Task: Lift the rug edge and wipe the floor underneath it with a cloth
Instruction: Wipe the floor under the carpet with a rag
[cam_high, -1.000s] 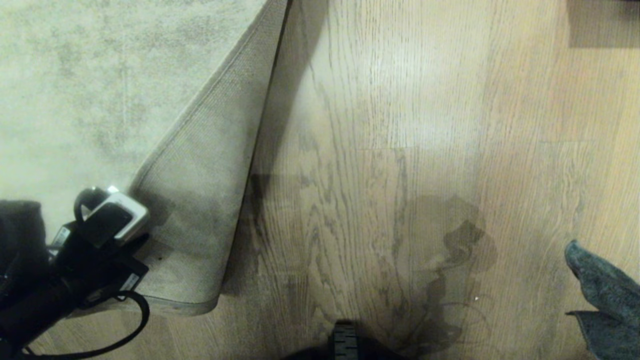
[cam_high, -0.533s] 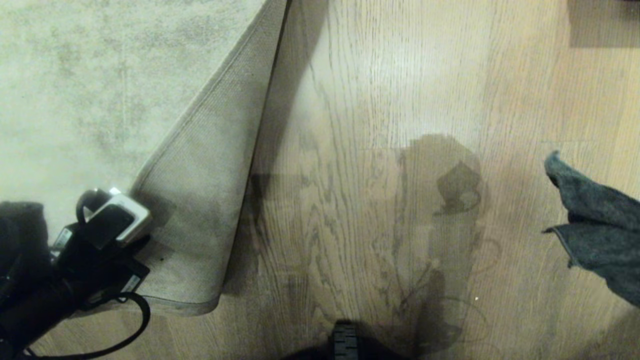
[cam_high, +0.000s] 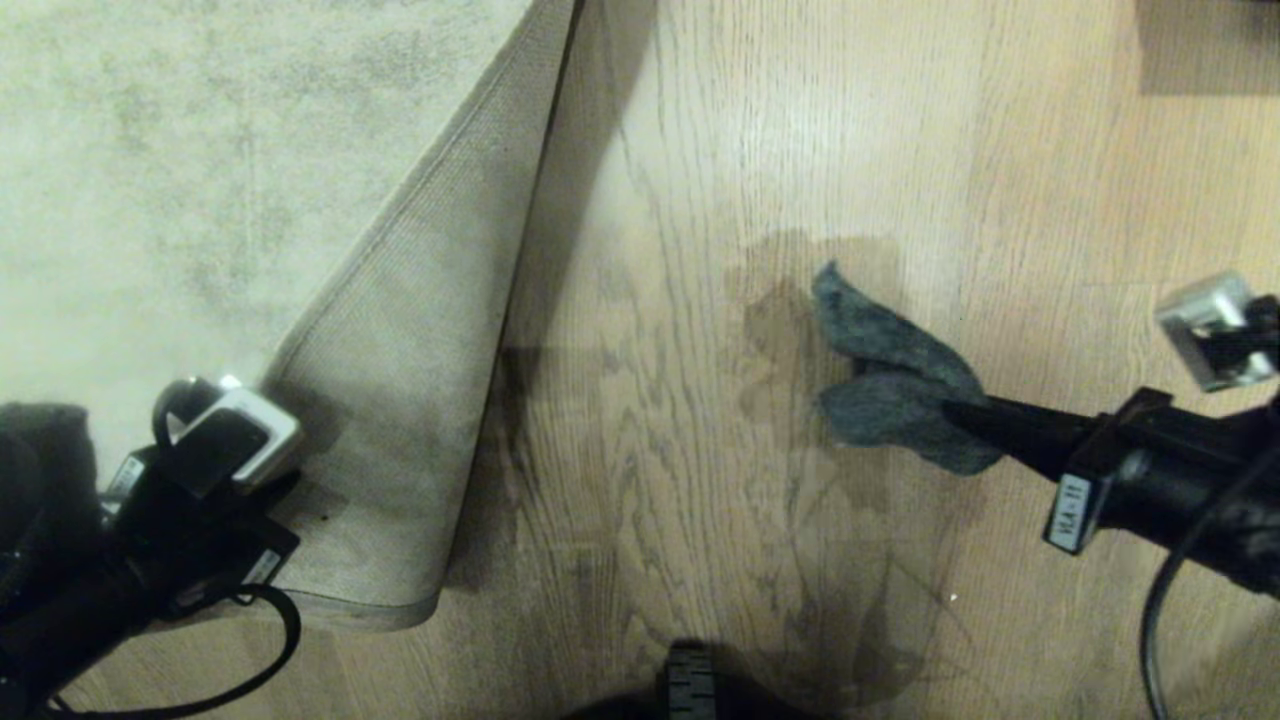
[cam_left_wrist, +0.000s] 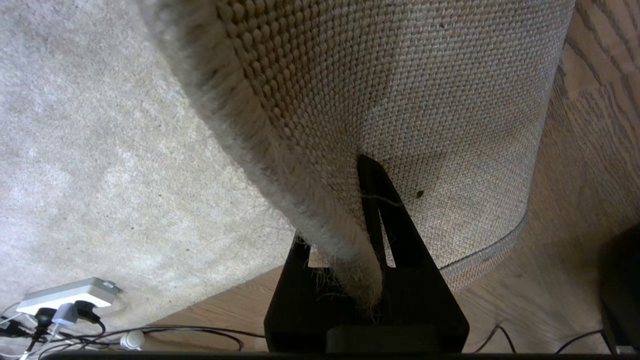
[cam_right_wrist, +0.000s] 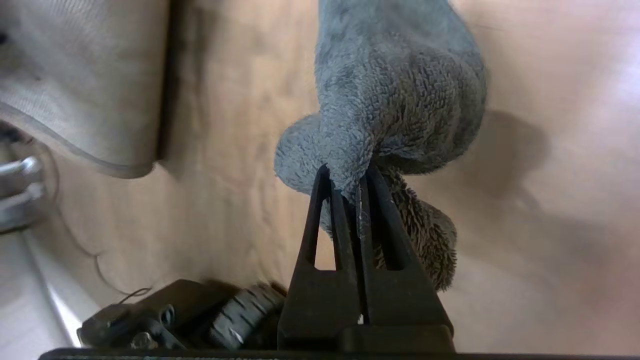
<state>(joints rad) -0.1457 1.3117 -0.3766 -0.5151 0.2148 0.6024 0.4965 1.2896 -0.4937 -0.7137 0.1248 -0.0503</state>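
The rug edge (cam_high: 400, 400) is folded back at its corner, woven beige backing up, over the pale mottled rug (cam_high: 150, 150). My left gripper (cam_high: 285, 480) at the lower left is shut on that corner. In the left wrist view the gripper (cam_left_wrist: 340, 210) pinches the pile border (cam_left_wrist: 350, 270) between its black fingers. Bare wood floor (cam_high: 700, 200) lies beside the fold. My right gripper (cam_high: 950, 410) reaches in from the right, shut on the dark grey-teal cloth (cam_high: 890, 400), which hangs just over the floor. In the right wrist view the cloth (cam_right_wrist: 395, 85) bunches out past the shut gripper (cam_right_wrist: 346, 172).
A white power strip with cables (cam_left_wrist: 70, 295) lies on the rug by its near border. The robot's dark base (cam_high: 690, 685) shows at the bottom centre, with a wheel (cam_right_wrist: 240, 315) in the right wrist view. A dark object (cam_high: 1200, 45) sits far right.
My right arm has swung in from the right edge, carrying the cloth toward the middle of the floor. The left gripper and folded rug corner have stayed still.
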